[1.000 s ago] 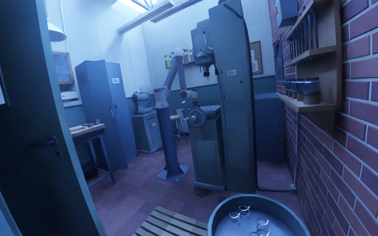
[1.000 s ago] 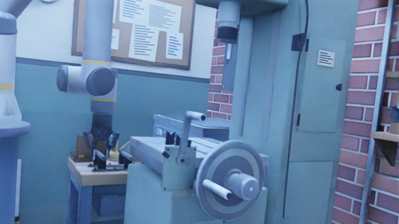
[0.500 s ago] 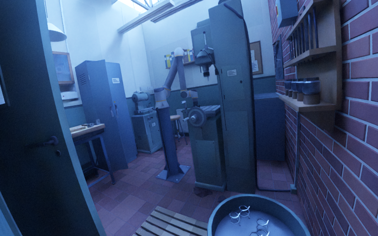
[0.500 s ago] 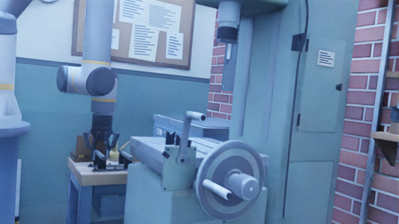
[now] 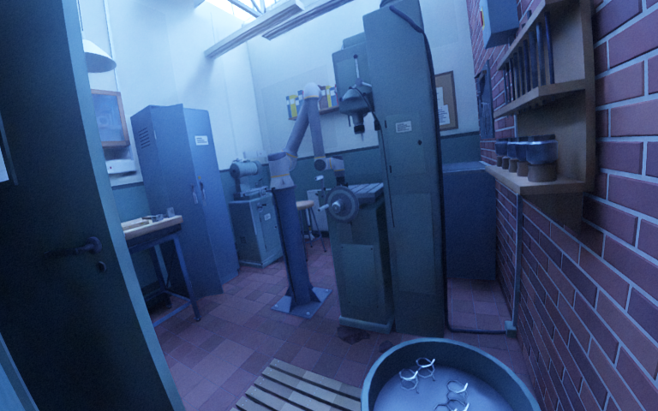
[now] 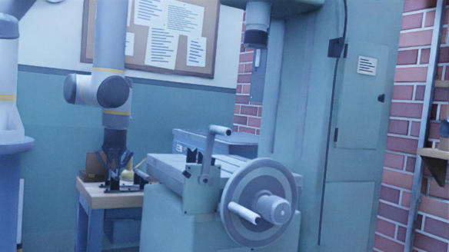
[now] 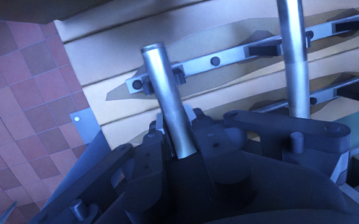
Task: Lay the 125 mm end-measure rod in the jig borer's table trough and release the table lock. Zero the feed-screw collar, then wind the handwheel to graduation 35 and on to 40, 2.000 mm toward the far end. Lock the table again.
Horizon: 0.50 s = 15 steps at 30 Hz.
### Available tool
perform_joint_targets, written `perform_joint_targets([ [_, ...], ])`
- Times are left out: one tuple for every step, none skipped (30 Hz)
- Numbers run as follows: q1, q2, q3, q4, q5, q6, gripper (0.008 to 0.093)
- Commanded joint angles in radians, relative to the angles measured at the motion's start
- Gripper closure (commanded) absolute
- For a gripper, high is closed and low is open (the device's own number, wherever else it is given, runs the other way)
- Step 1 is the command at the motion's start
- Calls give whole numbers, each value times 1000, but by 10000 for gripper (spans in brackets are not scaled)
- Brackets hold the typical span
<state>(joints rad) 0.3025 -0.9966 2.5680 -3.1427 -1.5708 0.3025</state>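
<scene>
The lower end of a steel end-measure rod (image 7: 168,99) is hidden between the fingers of my gripper (image 7: 178,136), which is closed on it over a small wooden bench (image 6: 109,196) left of the jig borer. The rod rests on a slotted metal rack (image 7: 216,60), and a second rod (image 7: 292,58) lies on the rack to its right. The jig borer's table (image 6: 215,163) carries two dark V-blocks (image 6: 194,155). The lock lever (image 6: 210,151) stands upright at the table's front. The handwheel (image 6: 259,201) with its collar (image 6: 275,209) faces the second side camera.
The jig borer's tall column (image 5: 405,160) rises right of the table, against a brick wall (image 5: 597,242). My arm's pedestal (image 5: 293,242) stands on the tiled floor. A round tub (image 5: 449,378) and a locker (image 5: 182,194) stand nearer the side camera.
</scene>
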Motion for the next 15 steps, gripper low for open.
perform_joint_targets([
  [0, 0, 0, 0, 0, 0, 844],
  [0, 0, 0, 0, 0, 0, 864],
  [0, 0, 0, 0, 0, 0, 884],
  [0, 0, 0, 0, 0, 0, 904],
  [0, 0, -1, 0, 0, 0, 924],
  [0, 0, -1, 0, 0, 0, 934],
  [0, 0, -1, 0, 0, 0, 934],
  [0, 0, -1, 0, 0, 0, 934],
  [0, 0, -1, 1, 0, 0, 934],
  [0, 0, -1, 1, 0, 0, 934],
  [0, -1, -1, 1, 0, 0, 934],
  [0, -2, 0, 2, 0, 0, 934],
  [0, -3, 0, 3, 0, 0, 934],
  [0, -5, 0, 5, 0, 0, 934],
  [0, -7, 0, 6, 0, 0, 934],
])
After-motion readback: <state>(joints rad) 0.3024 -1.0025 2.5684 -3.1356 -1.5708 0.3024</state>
